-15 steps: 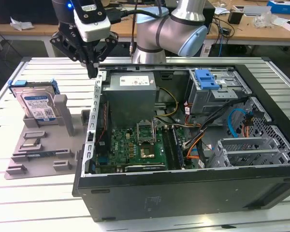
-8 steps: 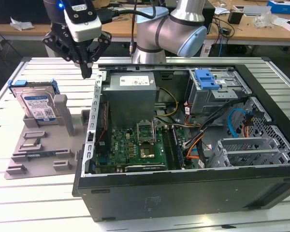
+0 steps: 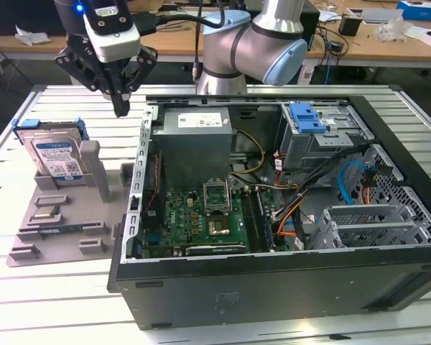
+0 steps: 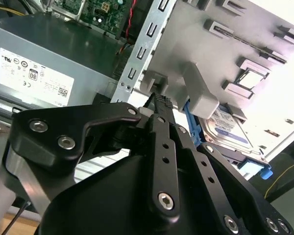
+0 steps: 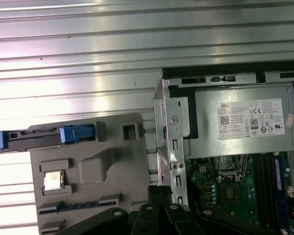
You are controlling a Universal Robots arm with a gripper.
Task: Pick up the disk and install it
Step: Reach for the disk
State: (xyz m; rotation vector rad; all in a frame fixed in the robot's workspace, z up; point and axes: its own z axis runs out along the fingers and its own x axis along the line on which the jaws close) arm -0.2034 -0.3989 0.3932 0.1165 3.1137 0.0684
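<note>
The disk (image 3: 56, 155) stands on edge in a slot at the far end of a grey fixture plate (image 3: 65, 230), at the exterior view's left. Its white-and-blue label faces the camera and blue rails frame it. In the second wrist view the disk (image 4: 226, 125) shows beyond the fingers, and in the first wrist view it (image 5: 41, 136) is seen edge-on. My gripper (image 3: 120, 108) hangs above the table between the disk and the open computer case, fingers shut together with nothing in them. The gripper (image 4: 161, 102) is well clear of the disk.
An open black computer case (image 3: 273, 287) lies on the slatted metal table (image 3: 29, 302). It holds a grey power supply box (image 3: 196, 136), a green motherboard (image 3: 201, 215) and a drive cage with a blue tab (image 3: 307, 118). The arm's base (image 3: 230, 65) stands behind the case.
</note>
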